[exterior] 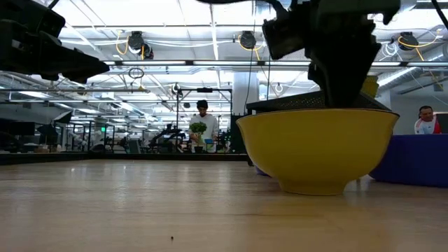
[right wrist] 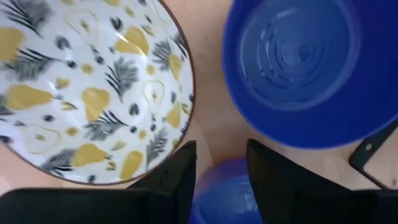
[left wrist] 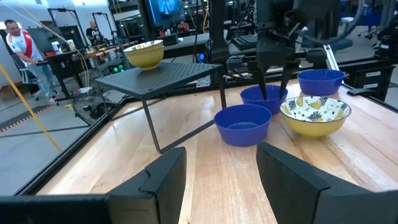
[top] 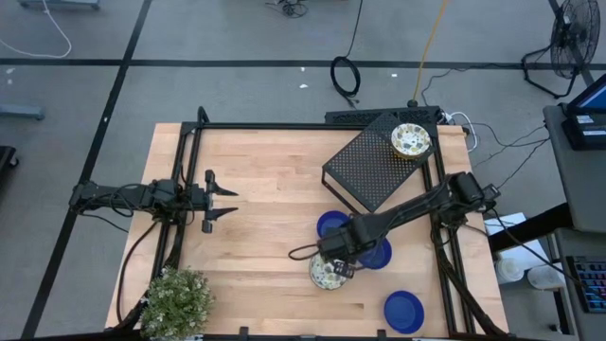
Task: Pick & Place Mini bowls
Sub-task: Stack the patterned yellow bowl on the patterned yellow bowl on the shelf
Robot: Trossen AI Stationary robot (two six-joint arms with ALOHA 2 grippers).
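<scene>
the right tool (top: 338, 258) hangs low over a cluster of mini bowls on the right half of the tabletop (top: 265, 189), apparently picking which one to take: its fingers (right wrist: 186, 168) stand a little apart and hold nothing, pointing down at the gap where the bowls meet. just beside the tool on its near side sits a patterned bowl (top: 328, 273), cream inside with yellow pears and dark leaves, yellow outside; a blue bowl (top: 332, 224) lies on the far side, and another blue bowl (top: 376, 254) just beyond toward the right edge, partly under the arm. a third blue bowl (top: 404, 311) rests well apart near the front right corner. a second patterned bowl (top: 411, 140) sits on top of the black perforated box (top: 365, 166), which suggests the box is the drop-off, though that is only a judgement. the left tool (top: 222, 201) waits wide open over the left side, well away from all bowls. a potted plant (top: 177, 301) stands at the front left corner.
</scene>
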